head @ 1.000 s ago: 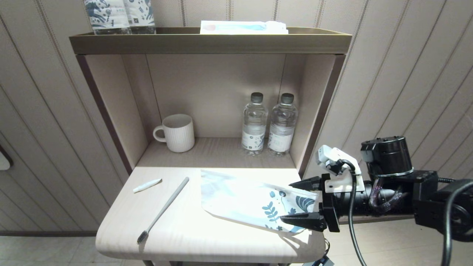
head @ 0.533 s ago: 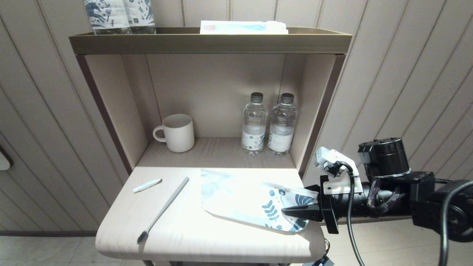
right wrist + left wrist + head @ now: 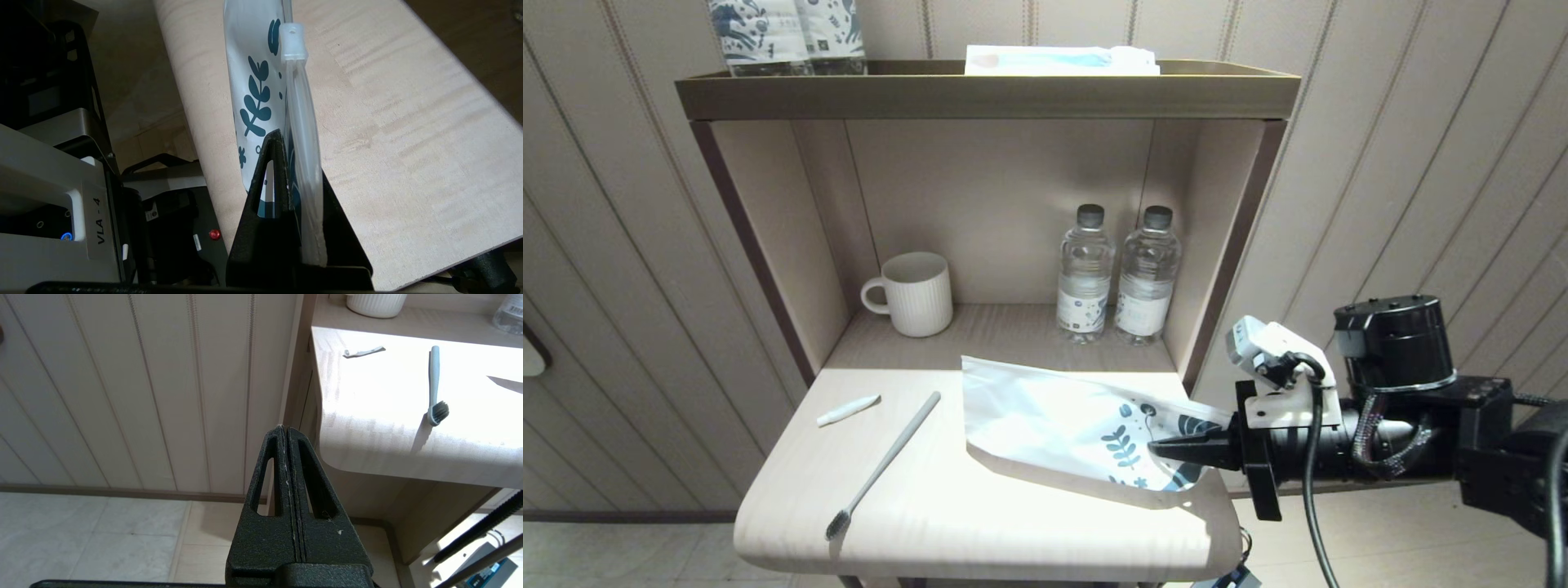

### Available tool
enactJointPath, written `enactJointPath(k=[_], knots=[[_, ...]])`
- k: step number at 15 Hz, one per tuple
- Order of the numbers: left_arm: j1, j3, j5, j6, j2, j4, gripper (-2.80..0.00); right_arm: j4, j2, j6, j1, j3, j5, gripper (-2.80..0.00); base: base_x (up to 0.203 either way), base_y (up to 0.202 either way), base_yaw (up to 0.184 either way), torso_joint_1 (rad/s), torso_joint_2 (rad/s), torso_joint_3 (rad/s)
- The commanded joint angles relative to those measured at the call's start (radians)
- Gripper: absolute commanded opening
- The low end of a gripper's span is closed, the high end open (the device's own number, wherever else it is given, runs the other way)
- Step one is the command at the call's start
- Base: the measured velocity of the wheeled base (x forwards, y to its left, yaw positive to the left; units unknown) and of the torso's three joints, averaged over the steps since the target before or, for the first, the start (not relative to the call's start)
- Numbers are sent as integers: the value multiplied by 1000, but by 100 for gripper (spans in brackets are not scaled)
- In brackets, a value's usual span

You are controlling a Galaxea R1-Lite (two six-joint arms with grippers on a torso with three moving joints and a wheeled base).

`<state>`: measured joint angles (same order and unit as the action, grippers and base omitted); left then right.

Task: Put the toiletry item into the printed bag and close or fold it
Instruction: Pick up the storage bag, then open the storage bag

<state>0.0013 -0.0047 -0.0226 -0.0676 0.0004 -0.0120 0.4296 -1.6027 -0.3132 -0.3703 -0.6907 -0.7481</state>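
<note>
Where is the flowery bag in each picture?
Head view: the printed bag is being lifted off the table, right of the toothbrush, its printed end pinched by the right gripper.
Left wrist view: not in it.
Right wrist view: the bag stands edge-on between the jaws.
Shared landmark: the table.

This looks like a hotel guest room. A built-in wooden niche (image 3: 988, 204) set in striped panelled walls (image 3: 1405, 163) holds two sealed water bottles (image 3: 1115, 273) and a ribbed white mug (image 3: 913, 294), with a toothbrush (image 3: 886, 464) lying on the pale wood surface (image 3: 931, 523) in front, above a tiled floor (image 3: 90, 539).
</note>
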Motion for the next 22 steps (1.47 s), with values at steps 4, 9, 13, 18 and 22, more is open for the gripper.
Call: enactJointPath(k=[4, 9, 13, 18, 22], knots=[[0, 0, 0, 0, 0, 0, -280, -64, 189, 2, -1, -36, -4, -280, 0, 0, 0, 0, 0, 0], [0, 0, 0, 6, 0, 0, -280, -179, 341, 1, -38, -71, -4, -280, 0, 0, 0, 0, 0, 0], [0, 0, 0, -6, 0, 0, -280, -192, 345, 0, -38, -75, -2, -280, 0, 0, 0, 0, 0, 0], [0, -9, -11, 43, 0, -25, -280, -192, 308, 2, -39, -72, -2, -280, 0, 0, 0, 0, 0, 0], [-1, -296, 21, 86, 146, -95, -280, -194, 278, 3, -115, -73, 29, -280, 0, 0, 0, 0, 0, 0]])
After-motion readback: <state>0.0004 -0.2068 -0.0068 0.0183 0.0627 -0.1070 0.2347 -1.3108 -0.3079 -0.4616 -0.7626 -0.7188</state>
